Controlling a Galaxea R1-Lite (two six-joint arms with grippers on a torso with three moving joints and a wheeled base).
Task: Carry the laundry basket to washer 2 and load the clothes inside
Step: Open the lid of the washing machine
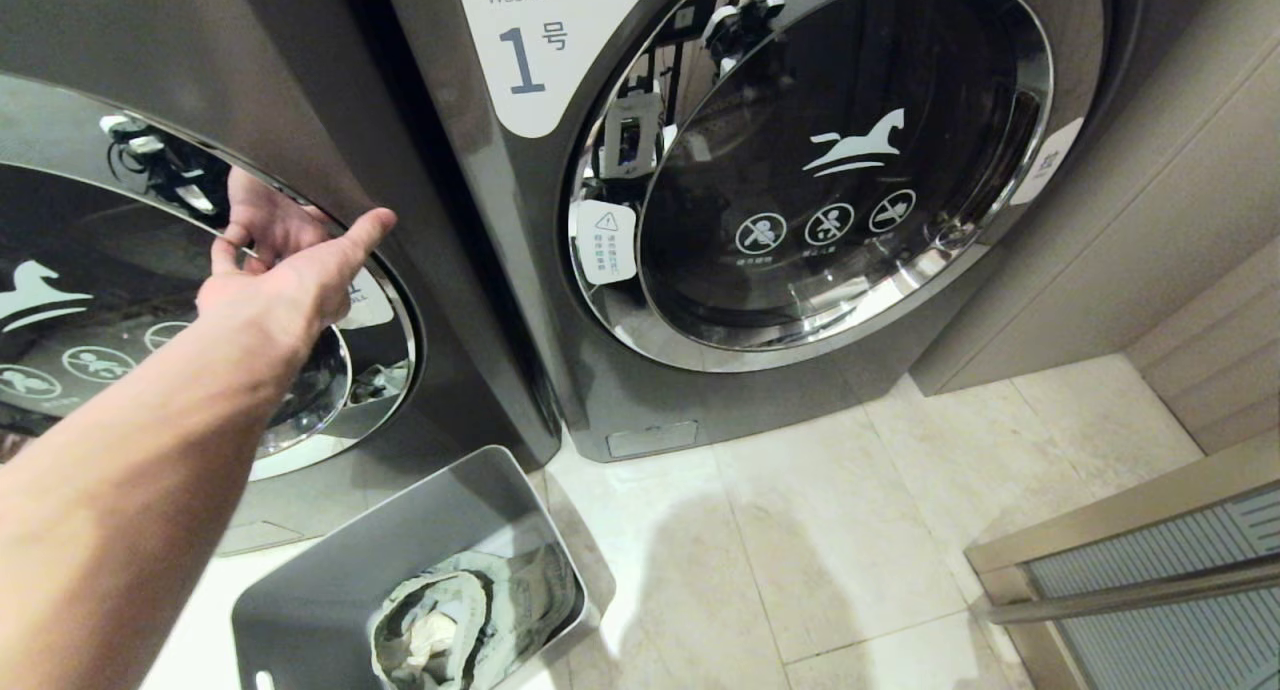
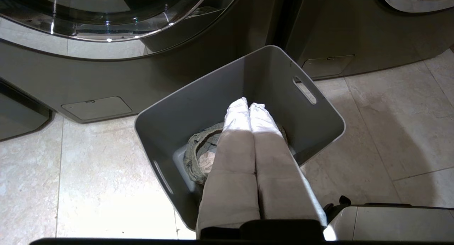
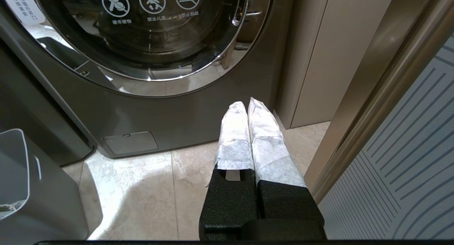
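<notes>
Person's arm [image 1: 130, 470] across washer 2 [image 1: 60, 120] door.

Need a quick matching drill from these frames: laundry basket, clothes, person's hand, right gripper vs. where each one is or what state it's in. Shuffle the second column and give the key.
Column 1
1. laundry basket
2. clothes
3. person's hand
4. right gripper

Column 2
A. shut and empty, over the floor tiles before the washer marked 1
B. bundled inside the grey tub
C. reaching to the rim of the left washer's door
D. standing on the floor in front of the left washer

Pairs: 1-D, 2-B, 3-C, 4-A
</notes>
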